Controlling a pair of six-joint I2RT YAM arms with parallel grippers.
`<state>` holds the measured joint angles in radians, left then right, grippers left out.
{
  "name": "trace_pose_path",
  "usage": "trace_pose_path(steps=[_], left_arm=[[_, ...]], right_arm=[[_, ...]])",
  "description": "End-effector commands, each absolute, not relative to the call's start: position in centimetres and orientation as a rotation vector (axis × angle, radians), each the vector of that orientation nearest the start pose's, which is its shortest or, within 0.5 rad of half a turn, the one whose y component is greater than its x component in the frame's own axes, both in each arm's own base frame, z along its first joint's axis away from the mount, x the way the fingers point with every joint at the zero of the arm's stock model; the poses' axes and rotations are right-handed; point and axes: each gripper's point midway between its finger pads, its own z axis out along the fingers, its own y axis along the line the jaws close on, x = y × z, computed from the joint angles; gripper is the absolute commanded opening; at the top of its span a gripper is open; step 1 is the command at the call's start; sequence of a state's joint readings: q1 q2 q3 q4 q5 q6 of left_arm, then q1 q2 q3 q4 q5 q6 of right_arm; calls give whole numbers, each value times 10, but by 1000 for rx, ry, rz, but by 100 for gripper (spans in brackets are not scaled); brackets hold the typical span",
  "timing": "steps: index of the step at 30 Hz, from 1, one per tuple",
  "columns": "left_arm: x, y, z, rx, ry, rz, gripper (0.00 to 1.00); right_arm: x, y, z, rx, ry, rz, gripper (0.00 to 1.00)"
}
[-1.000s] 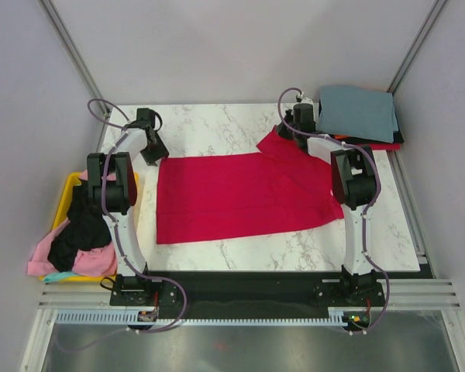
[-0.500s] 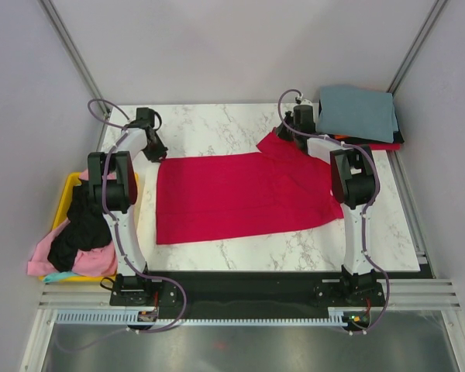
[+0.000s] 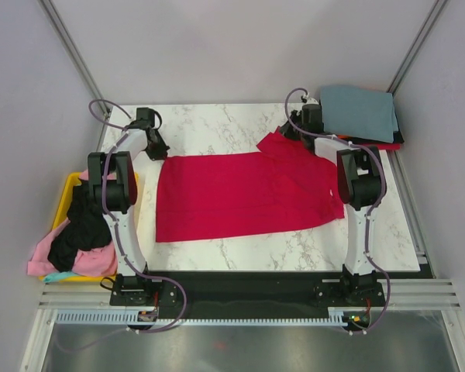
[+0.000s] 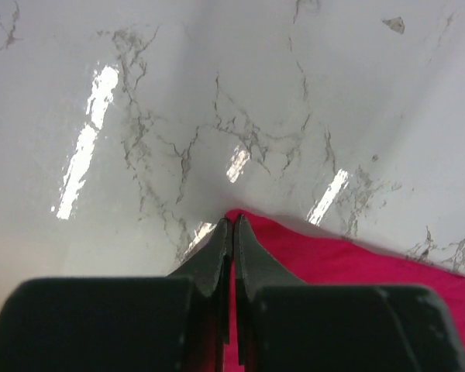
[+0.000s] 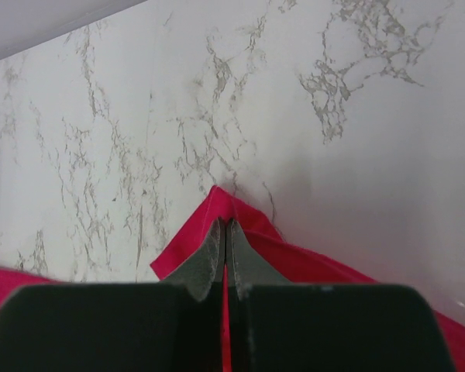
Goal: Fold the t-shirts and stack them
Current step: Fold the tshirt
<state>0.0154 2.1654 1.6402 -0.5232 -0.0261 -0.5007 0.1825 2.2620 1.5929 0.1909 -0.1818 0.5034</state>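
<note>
Your wrist cameras showed left jaws and right jaws each pinching a far corner of the crimson t-shirt (image 3: 240,194) on the desk (image 3: 217,128); only overhead appeared the yellow bin (image 3: 71,181) left of it, holding a black shirt (image 3: 81,225) and a pink shirt (image 3: 43,261).

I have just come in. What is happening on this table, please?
The robot is working on a crimson-red t-shirt spread on the marble table. The left hand is shut on its far left corner, and the right hand is shut on a far right corner. A folded grey-blue t-shirt lies at the table's far right corner. A black t-shirt and a pink t-shirt wait in the yellow bin on the left.
</note>
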Motion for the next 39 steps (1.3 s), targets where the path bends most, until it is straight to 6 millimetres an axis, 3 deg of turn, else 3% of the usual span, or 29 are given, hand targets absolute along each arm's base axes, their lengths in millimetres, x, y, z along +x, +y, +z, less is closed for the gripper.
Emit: trace_pose_path(steps=[1,4,6,7,8,16,18,19,20,29,34,35,39], left_arm=[[502,-12,74,-606,2453,-180,2],[494,-19,97,-609,2419,-243,2],[486,-22,98,-619,2420,-255,2],[484,-23,101,-616,2413,-265,2],[480,-23,104,-616,2408,-272,2],[440,-23,113,-621,2395,-271,2],[429,-21,109,-635,2402,-255,2],[426,-20,113,-636,2391,-251,2],[424,-19,114,-640,2387,-245,2],[395,-17,114,-635,2390,-230,2],[380,-16,115,-635,2401,-215,2],[377,-11,113,-648,2400,-179,2],[363,0,110,-667,2413,-92,2]], right_arm=[[588,163,148,98,1938,637,0],[557,158,164,64,1928,622,0],[545,153,169,54,1925,607,0],[536,151,186,44,1896,607,0],[525,148,176,46,1919,601,0],[466,126,183,57,1941,547,0],[450,117,185,77,1940,515,0],[443,113,198,80,1910,506,0],[435,107,189,102,1928,483,0],[378,89,208,139,1878,465,0],[349,74,208,242,1852,438,0],[343,71,197,261,1869,426,0],[328,61,191,297,1867,385,0]])
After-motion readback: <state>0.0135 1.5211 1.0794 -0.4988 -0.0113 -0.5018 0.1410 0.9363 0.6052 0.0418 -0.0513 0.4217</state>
